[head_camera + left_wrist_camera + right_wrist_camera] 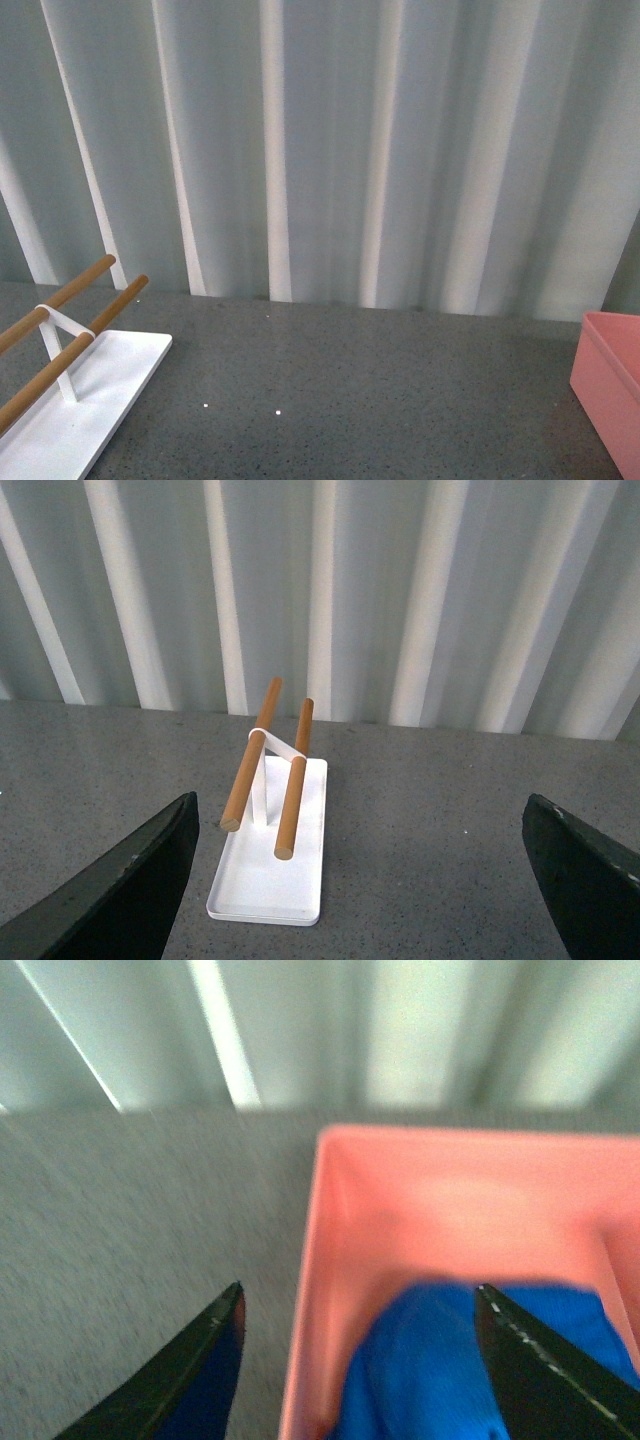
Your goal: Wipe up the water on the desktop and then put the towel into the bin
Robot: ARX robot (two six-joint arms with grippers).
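The bright blue towel (420, 1370) lies inside the salmon-pink bin (330, 1160), seen in the right wrist view. My right gripper (360, 1360) is open above the bin's left wall, its dark fingers (545, 1375) apart, one over the towel and one over the desktop (120, 1230). The bin's corner (610, 385) shows at the right edge of the front view; the towel is hidden there. My left gripper (360, 880) is open and empty over the dark grey speckled desktop (440, 820). Neither arm shows in the front view.
A white rack (90, 390) with two wooden rods (70, 290) stands at the left of the desktop (380, 400); it also shows in the left wrist view (275, 850). A ribbed pale wall (330, 150) closes the back.
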